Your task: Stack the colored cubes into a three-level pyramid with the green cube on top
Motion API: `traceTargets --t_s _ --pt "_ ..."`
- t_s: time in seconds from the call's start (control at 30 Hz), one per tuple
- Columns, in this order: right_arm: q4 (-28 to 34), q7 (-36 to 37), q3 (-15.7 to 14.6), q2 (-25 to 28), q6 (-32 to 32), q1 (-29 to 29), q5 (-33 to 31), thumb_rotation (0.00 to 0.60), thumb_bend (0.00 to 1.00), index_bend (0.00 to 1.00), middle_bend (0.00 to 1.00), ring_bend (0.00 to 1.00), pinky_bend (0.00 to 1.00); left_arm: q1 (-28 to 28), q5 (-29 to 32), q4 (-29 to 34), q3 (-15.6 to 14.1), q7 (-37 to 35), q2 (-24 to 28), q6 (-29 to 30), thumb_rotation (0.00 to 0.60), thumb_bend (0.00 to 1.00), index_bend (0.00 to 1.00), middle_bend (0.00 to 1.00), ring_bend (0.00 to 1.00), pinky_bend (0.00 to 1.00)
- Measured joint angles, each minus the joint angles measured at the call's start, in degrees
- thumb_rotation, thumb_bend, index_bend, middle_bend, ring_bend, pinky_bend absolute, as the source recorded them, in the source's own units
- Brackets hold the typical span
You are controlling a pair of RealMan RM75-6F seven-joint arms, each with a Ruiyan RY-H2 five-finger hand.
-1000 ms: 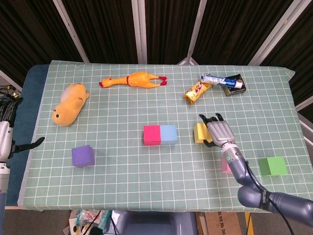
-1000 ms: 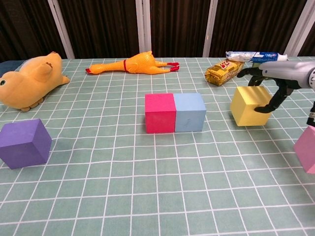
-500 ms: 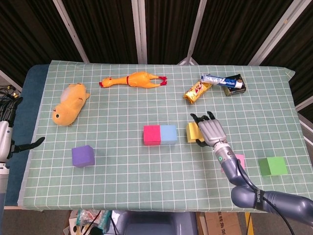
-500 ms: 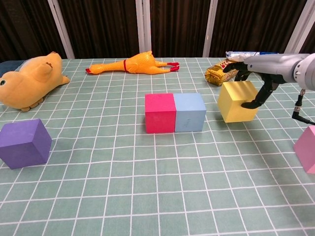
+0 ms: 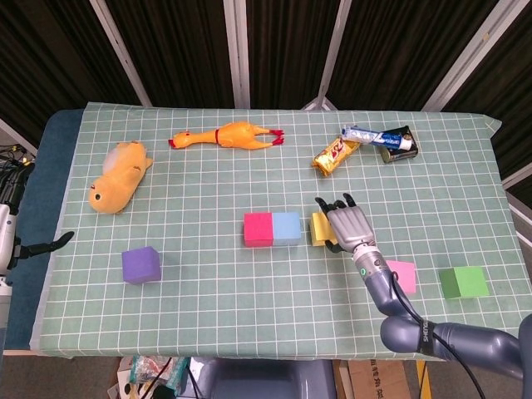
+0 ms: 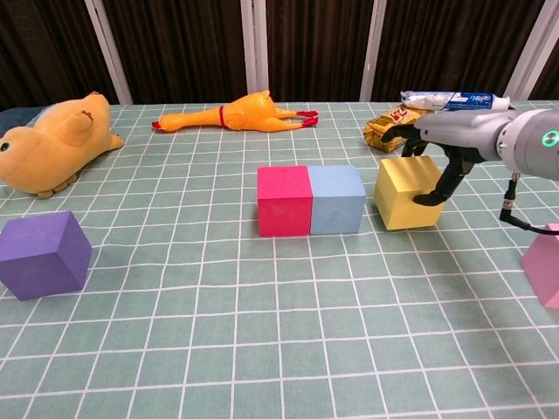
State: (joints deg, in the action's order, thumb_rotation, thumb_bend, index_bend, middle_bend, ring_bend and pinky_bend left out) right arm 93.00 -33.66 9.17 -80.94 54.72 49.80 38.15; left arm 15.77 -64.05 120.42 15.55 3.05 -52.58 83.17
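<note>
My right hand [image 6: 434, 161] has its fingers grasping the yellow cube [image 6: 405, 192] just beside the blue cube [image 6: 337, 198] and red cube [image 6: 284, 200], so I judge the bottom row nearly done, upper levels and green cube [image 5: 463, 283] unplaced.

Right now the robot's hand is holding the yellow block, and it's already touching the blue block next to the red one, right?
Not quite. The right hand does hold the yellow block, and the blue block does sit against the red one, but the chest view shows a small gap between yellow and blue. They are not touching yet.
</note>
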Motion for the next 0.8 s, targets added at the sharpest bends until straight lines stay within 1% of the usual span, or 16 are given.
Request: traceTargets --t_s 0.37,0.8 --pt "-1.65 -1.30 -0.13 -1.20 -0.59 1.52 -2.56 0.600 0.36 0.00 0.31 0.19 0.00 -0.13 0.30 -0.17 0.28 -0.62 0.30 -0.45 0.600 0.07 0.00 0.06 0.02 0.09" --pt "-2.46 -1.60 0.01 -2.10 -0.92 2.86 -3.79 0.600 0.36 0.00 0.31 0.19 0.00 -0.10 0.89 -0.57 0.53 -0.65 0.21 -0.84 0.600 0.07 0.00 0.06 0.02 0.09"
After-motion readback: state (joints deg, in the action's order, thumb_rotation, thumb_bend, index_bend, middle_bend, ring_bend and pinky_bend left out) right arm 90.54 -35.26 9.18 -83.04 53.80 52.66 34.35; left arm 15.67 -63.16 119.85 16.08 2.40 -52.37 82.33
